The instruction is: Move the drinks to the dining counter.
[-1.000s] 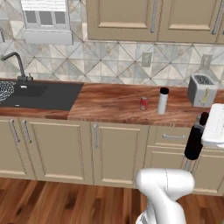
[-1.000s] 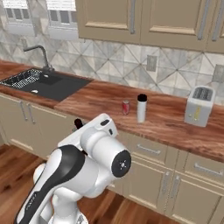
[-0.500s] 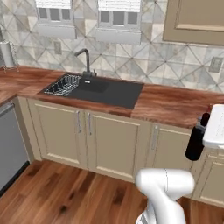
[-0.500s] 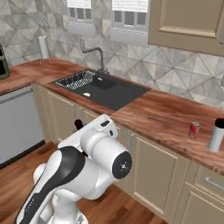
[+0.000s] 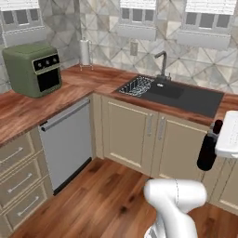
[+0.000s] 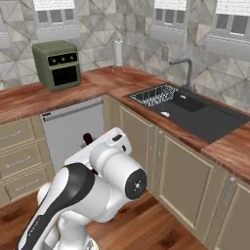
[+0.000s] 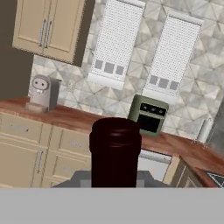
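At the right edge of the left base view, beside the white forearm: a slim black bottle, upright, dark and glossy, narrower at the top, held out in front of the sink cabinet. Carried clear of every countertop, above the wood floor.

In the hand view: gripper clamped tight on that bottle, jaws drawn in as far as the bottle's body allows, fingertips themselves showing on either side of it. Seen from this angle as a broad dark cylinder with a faint reddish-brown sheen and a flat rounded top, rising from the bottom of the view. No label or marking readable on it.

In the right base view: only a small dark tip of the bottle poking up behind the white arm's shoulder, just in front of the steel dishwasher.

Around the corner of the kitchen: reddish-brown wood counter running along two walls. On it, an olive-green toaster oven at the left, a paper towel roll upright near the corner, a black sink with a dark faucet and a wire dish rack at its left side. Beige cabinet doors below. In the hand view, far off to the left, a grey coffee machine on the counter under upper cabinets.
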Robot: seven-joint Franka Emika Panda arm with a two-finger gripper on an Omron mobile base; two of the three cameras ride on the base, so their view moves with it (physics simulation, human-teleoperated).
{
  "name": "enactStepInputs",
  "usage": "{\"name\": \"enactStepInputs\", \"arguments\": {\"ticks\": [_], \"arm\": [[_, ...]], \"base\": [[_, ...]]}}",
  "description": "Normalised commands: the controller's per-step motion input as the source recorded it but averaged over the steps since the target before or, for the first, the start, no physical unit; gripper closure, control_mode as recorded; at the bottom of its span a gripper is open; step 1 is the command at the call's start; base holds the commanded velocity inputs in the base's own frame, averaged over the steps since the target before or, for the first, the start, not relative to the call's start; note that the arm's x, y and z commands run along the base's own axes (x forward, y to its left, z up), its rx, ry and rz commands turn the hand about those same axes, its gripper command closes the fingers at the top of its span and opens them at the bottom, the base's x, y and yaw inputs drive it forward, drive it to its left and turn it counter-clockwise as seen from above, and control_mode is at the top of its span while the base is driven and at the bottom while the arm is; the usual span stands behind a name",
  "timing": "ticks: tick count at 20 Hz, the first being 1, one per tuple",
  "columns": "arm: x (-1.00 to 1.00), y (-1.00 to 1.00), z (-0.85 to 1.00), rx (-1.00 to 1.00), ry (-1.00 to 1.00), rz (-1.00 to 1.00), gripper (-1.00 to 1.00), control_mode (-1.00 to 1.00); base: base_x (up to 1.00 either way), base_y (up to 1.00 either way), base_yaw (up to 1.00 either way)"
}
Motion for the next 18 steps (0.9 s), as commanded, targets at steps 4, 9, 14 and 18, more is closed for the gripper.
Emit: {"name": "enactStepInputs", "arguments": {"ticks": [4, 9, 14, 18], "arm": [[0.0, 0.0, 0.0, 0.0, 0.0, 0.0, 1.0, 1.0], [0.0, 0.0, 0.0, 0.0, 0.0, 0.0, 1.0, 1.0], [0.0, 0.0, 0.0, 0.0, 0.0, 0.0, 1.0, 1.0], [0.0, 0.0, 0.0, 0.0, 0.0, 0.0, 1.0, 1.0]], "base": [[0.01, 0.89, 0.46], [0.0, 0.68, 0.51], [-0.04, 0.52, 0.59], [-0.18, 0.47, 0.64]]}}
